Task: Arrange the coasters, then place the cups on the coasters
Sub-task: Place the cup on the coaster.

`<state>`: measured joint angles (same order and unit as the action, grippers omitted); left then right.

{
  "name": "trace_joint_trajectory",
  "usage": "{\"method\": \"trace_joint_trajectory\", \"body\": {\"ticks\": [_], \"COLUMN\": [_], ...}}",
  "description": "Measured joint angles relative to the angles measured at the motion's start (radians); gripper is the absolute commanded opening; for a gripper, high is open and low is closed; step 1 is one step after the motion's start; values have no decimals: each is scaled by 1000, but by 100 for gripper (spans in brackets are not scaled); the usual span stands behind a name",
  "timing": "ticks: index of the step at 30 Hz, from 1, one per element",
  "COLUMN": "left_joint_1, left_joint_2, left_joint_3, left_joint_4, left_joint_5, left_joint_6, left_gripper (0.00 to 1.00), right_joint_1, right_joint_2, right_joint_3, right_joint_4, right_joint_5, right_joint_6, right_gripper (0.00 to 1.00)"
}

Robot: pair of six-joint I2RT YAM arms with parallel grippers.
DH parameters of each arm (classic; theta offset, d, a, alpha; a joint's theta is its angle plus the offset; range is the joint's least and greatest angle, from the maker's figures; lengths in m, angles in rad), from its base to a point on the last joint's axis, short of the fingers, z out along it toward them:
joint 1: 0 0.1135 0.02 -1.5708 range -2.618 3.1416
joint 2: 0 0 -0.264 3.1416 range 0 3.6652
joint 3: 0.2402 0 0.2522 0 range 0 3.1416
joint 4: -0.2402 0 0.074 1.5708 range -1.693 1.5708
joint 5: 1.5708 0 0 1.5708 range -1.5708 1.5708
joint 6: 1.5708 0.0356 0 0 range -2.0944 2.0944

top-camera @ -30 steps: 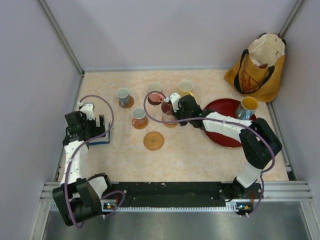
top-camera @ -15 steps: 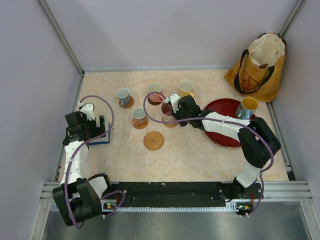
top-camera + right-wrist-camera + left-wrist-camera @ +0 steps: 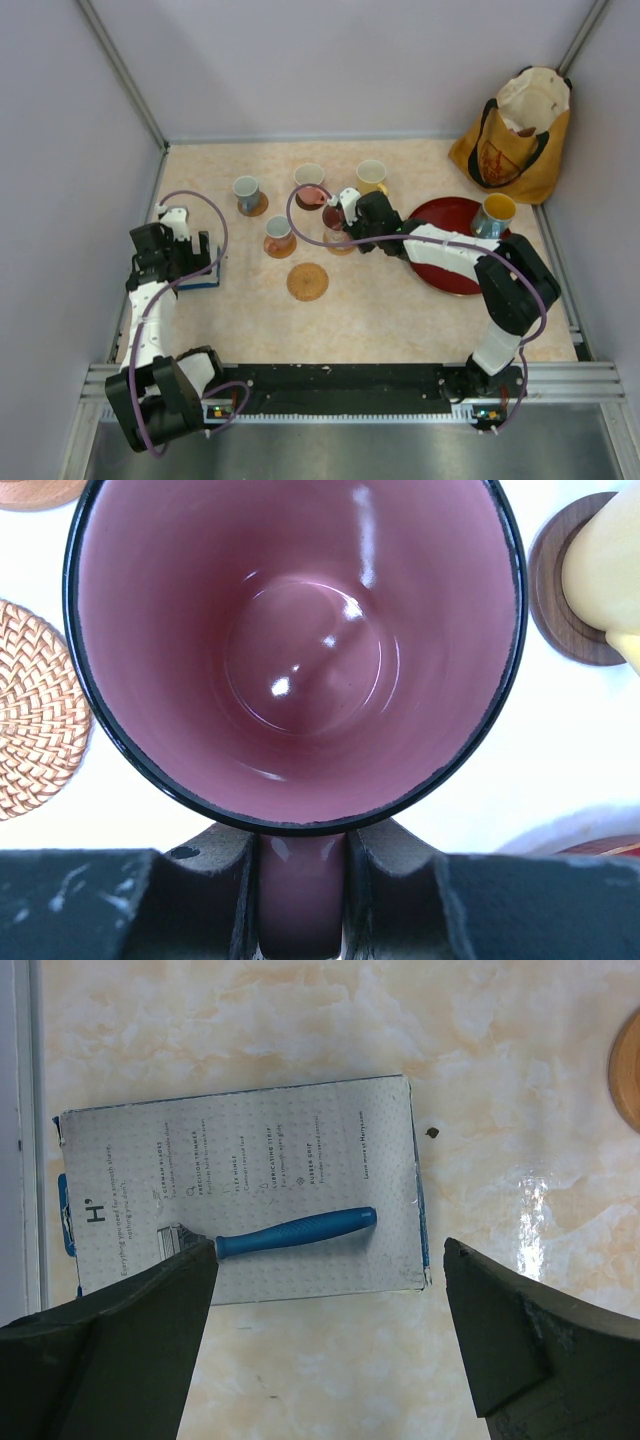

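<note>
My right gripper (image 3: 302,852) is shut on the handle of a pink cup (image 3: 300,650), whose mouth fills the right wrist view; from above this cup (image 3: 333,214) is mid-table. A woven tan coaster (image 3: 30,715) lies just beside it, and whether the cup's base touches anything is hidden. The pale yellow cup (image 3: 371,175) stands on a dark coaster (image 3: 560,600). A blue-grey cup (image 3: 246,189) and two more cups (image 3: 309,180) (image 3: 279,235) sit on coasters. A tan coaster (image 3: 307,281) lies bare. My left gripper (image 3: 330,1260) hangs open over a razor box.
A blue cup with a yellow inside (image 3: 495,213) stands on the red tray (image 3: 445,265) at the right. The yellow-orange bag (image 3: 515,135) fills the back right corner. The grey razor box (image 3: 240,1160) lies by the left wall (image 3: 120,200).
</note>
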<state>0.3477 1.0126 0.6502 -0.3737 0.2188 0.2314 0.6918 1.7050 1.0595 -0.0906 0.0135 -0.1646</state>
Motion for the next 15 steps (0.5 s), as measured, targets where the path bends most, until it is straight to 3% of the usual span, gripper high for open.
{"method": "trace_joint_trajectory", "body": {"ticks": [15], "left_joint_1": [1], "left_joint_2": [0], "left_joint_3": [0], "left_joint_4": [0], "left_joint_5": [0], "left_joint_6": [0], "left_gripper": [99], "right_joint_1": [0], "right_joint_2": [0], "right_joint_3": [0], "right_joint_4": [-2], "right_joint_5": [0], "right_joint_6": [0], "right_gripper": [23]}}
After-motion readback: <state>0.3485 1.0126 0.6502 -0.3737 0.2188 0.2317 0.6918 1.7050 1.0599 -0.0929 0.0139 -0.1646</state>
